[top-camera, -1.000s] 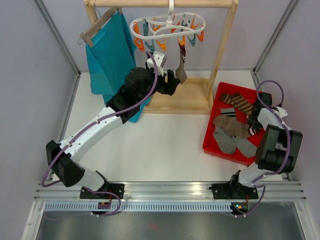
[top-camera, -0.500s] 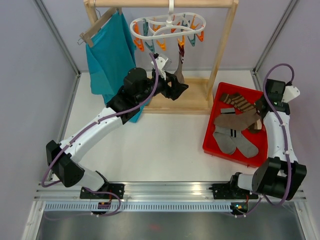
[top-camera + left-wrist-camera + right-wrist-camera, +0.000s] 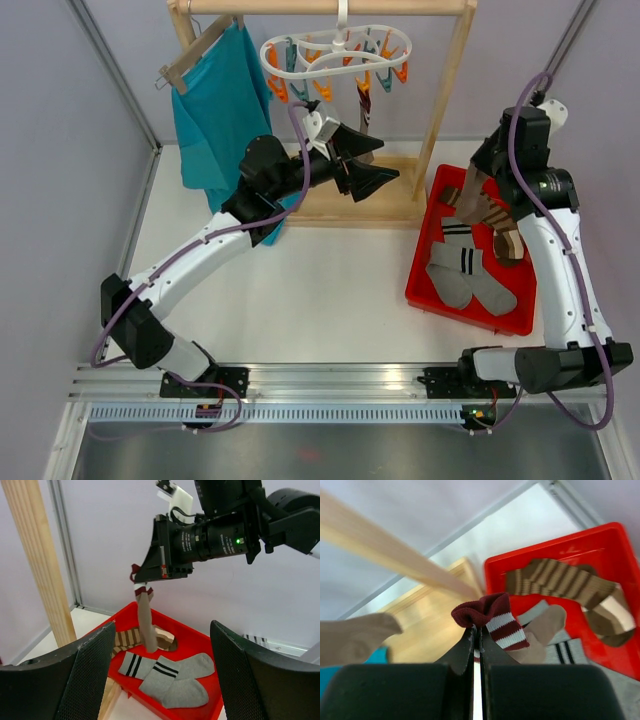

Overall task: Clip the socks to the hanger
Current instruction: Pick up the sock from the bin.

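Hanging from the top bar of the wooden rack (image 3: 445, 90): 1 white ring hanger (image 3: 270, 55), orange and teal clips (image 3: 325, 88) strung along its underside.

Item, dark sock (image 3: 364, 112): 1, dangling from a clip near the hanger's middle, its lower end down by the left arm's fingers.

Item, left gripper (image 3: 368, 160): jaws spread wide with nothing between them, raised just beside the dangling sock and above the rack's base board.

Item, right gripper (image 3: 476, 630): pinched tight on the cuff of 1 taupe sock (image 3: 145, 625). The cuff is maroon with white stripes. The sock hangs straight down over the red tray (image 3: 415, 290); whether its toe touches the socks below, I cannot tell.

Item, red tray: on the table (image 3: 300, 290), right of the rack. It holds 2 grey socks (image 3: 455, 270) with dark stripes, lying flat side by side, and 2 brown-and-tan striped socks (image 3: 560, 580) toward the far end.

Item, teal shirt (image 3: 220, 110): 1, on a wooden hanger (image 3: 195, 55) at the rack's left end, right next to the ring hanger's clips.
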